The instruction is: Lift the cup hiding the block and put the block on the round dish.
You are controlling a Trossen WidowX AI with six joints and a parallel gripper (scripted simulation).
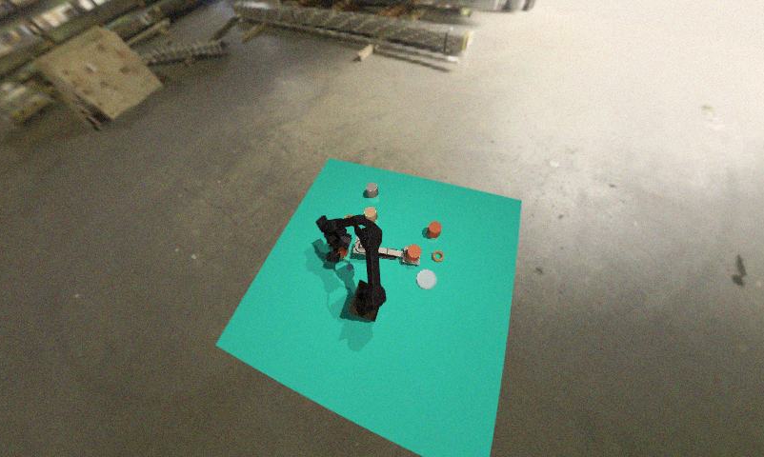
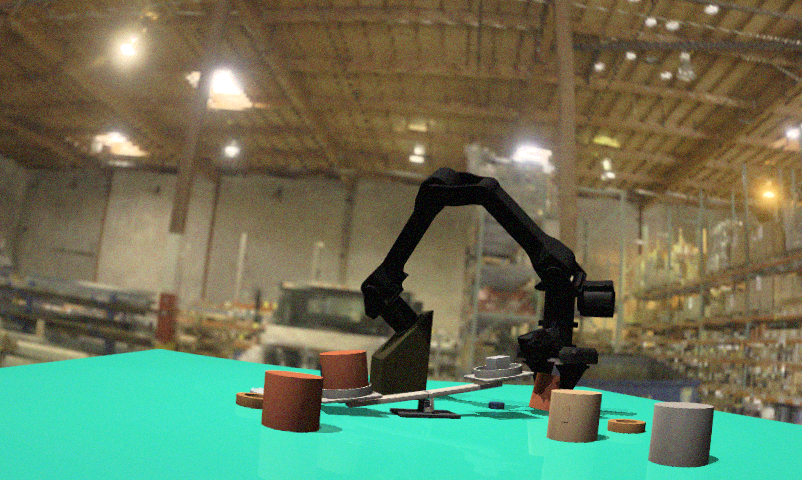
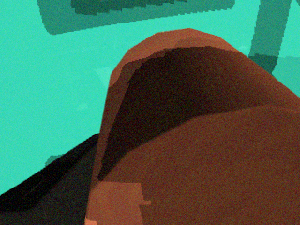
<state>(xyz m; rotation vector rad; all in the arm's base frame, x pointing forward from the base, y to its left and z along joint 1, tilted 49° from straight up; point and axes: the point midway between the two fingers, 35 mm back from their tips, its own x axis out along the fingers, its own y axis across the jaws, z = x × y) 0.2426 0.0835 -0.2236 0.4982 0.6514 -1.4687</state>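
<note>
My gripper (image 1: 341, 249) (image 2: 551, 382) is shut on an orange-red cup (image 2: 543, 392) (image 3: 202, 164). The cup is slightly tilted, low beside the raised end of the balance (image 1: 390, 252) (image 2: 456, 390), its rim at or just above the mat; contact is unclear. In the wrist view the cup fills much of the picture, with one black finger at lower left. A small grey block (image 2: 497, 361) sits uncovered on the balance's raised pan. The identical cup (image 1: 413, 252) (image 2: 344, 371) stands on the lowered end. The pale round dish (image 1: 426, 279) lies near that end, with no cup above it.
A darker red cylinder (image 1: 434, 228) (image 2: 292, 402), a beige cylinder (image 1: 370, 213) (image 2: 574, 416) and a grey cylinder (image 1: 371, 189) (image 2: 680, 435) stand on the mat (image 1: 442, 350). An orange ring (image 1: 433, 258) (image 2: 247, 401), another ring (image 2: 626, 427) and a small blue piece (image 2: 495, 405) lie around the balance.
</note>
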